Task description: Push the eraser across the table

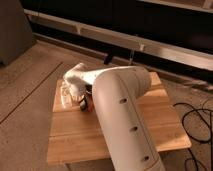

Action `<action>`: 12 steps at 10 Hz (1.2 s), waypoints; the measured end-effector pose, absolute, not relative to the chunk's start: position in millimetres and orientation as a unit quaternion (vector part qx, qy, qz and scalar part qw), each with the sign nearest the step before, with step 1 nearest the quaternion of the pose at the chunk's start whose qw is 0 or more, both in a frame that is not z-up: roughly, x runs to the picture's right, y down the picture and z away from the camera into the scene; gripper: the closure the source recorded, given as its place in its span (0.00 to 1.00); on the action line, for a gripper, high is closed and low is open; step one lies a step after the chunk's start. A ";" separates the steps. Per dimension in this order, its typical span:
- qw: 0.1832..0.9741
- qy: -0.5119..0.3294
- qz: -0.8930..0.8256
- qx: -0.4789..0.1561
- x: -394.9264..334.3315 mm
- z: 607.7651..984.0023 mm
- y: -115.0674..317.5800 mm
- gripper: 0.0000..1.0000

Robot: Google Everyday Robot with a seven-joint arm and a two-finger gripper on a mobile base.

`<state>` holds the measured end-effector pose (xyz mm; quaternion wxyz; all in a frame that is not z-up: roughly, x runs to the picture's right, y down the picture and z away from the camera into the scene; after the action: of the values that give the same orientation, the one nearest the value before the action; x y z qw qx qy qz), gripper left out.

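- The tabletop (75,142), light brown planks with a visible grain, stands on a speckled floor (25,105). One of its corners points toward the near left.
- A thick white arm (122,120) comes in from the bottom right. It crosses the middle of the tabletop and bends toward the far left corner.
- The arm's slimmer white forearm ends above the left part of the tabletop, close to the left edge and nearer the far edge than the near one.
- The gripper (83,103) hangs below that end as a small dark shape, low over the wood. Its two fingers are pressed together, and nothing can be seen pinched between them.
- A pale jar (64,98) stands just beside the gripper, between it and the left edge of the tabletop.
- The eraser cannot be picked out on its own. The dark patch under the wrist may include it, but it cannot be told apart from the gripper there, and the arm hides the boards behind.
- The near half and the right side of the tabletop show bare planks.
- Black cables (196,117) lie on the floor past the right edge.
- A pale rail (165,47) runs along a dark wall beyond the far edge.
- A grey panel (14,30) stands at the upper left.
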<state>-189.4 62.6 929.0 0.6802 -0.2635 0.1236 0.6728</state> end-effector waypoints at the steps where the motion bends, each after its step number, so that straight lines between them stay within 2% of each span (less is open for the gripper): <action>1: 0.680 0.119 0.673 -0.264 -194.5 922.9 63.4 1.00; 4: 0.692 0.115 0.667 -0.250 -192.3 912.8 60.1 1.00; 8: 0.698 0.135 0.668 -0.218 -152.0 926.0 44.6 1.00; 12: 0.700 0.167 0.655 -0.229 -145.7 945.1 65.6 1.00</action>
<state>-145.7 65.6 945.1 0.6998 -0.2294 0.1673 0.6555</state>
